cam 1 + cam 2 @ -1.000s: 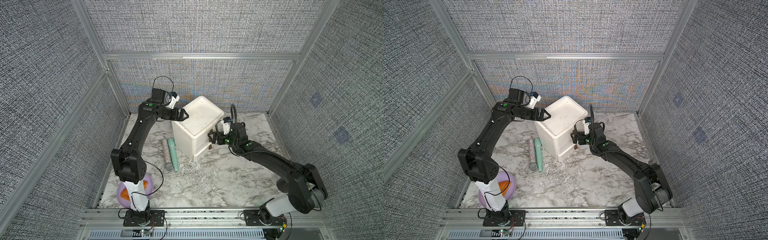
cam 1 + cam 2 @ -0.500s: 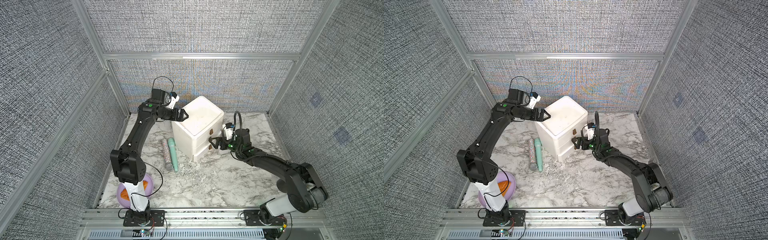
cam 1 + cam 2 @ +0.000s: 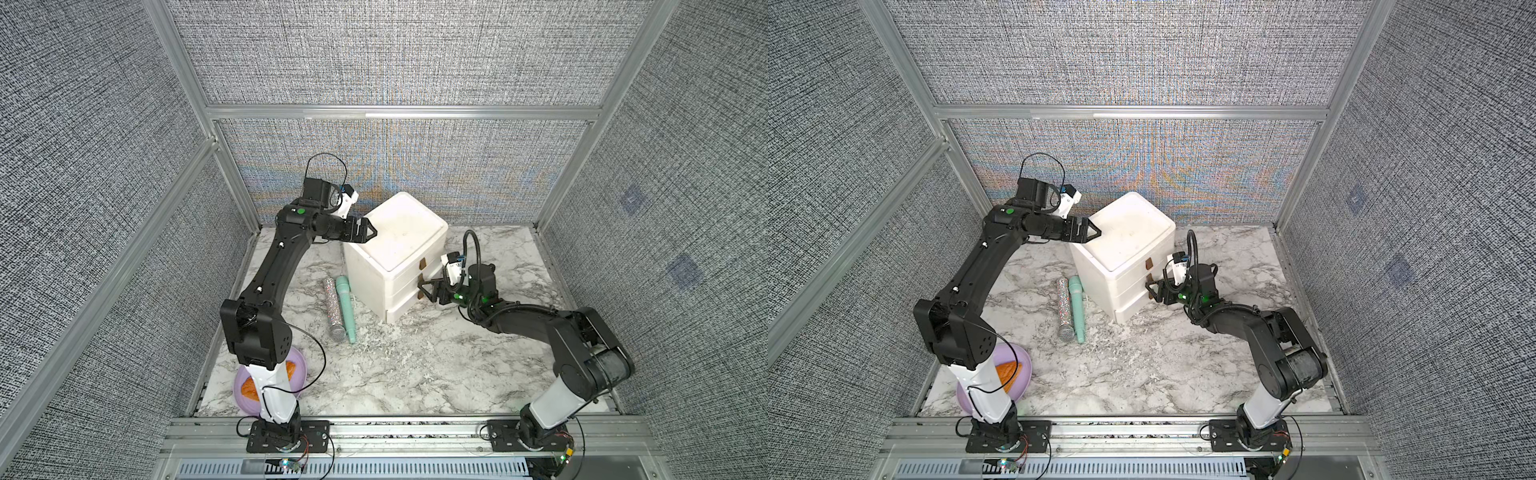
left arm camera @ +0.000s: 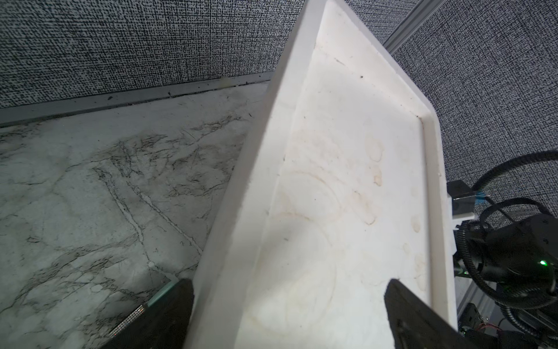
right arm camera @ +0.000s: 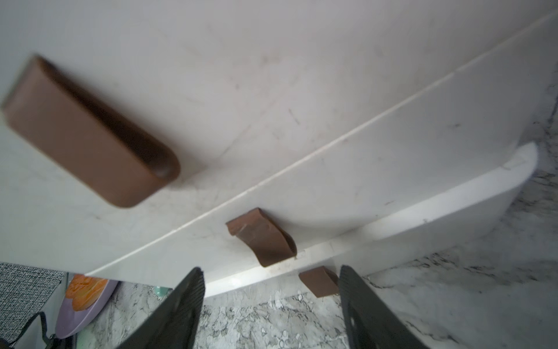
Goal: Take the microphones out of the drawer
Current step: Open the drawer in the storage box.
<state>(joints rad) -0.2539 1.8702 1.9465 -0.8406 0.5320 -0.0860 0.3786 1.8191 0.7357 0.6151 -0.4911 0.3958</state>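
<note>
A white drawer unit (image 3: 395, 249) (image 3: 1125, 237) stands at the back middle with the upper two drawers pushed in and the bottom one sticking out slightly, and any microphone inside a drawer is hidden. Each front carries a brown handle. My right gripper (image 3: 428, 289) (image 3: 1152, 289) (image 5: 270, 272) is open at the lowest drawer. The bottom handle (image 5: 317, 281) sits between the jaws, close to one finger and untouched by the other. The middle handle (image 5: 262, 238) is just above the jaws. My left gripper (image 3: 370, 228) (image 3: 1096, 230) (image 4: 288, 284) is open and straddles the unit's top rim (image 4: 229, 193) at its left corner.
Two microphones lie side by side on the marble left of the unit, one glittery silver (image 3: 332, 307) (image 3: 1064, 305) and one teal (image 3: 345, 303) (image 3: 1077, 303). A purple plate (image 3: 245, 386) (image 3: 1021, 374) with orange food sits by the left arm's base. Fabric walls enclose the table.
My right gripper has dropped from the upper drawer front to the bottom handle, and its jaws have narrowed. The left arm has not moved.
</note>
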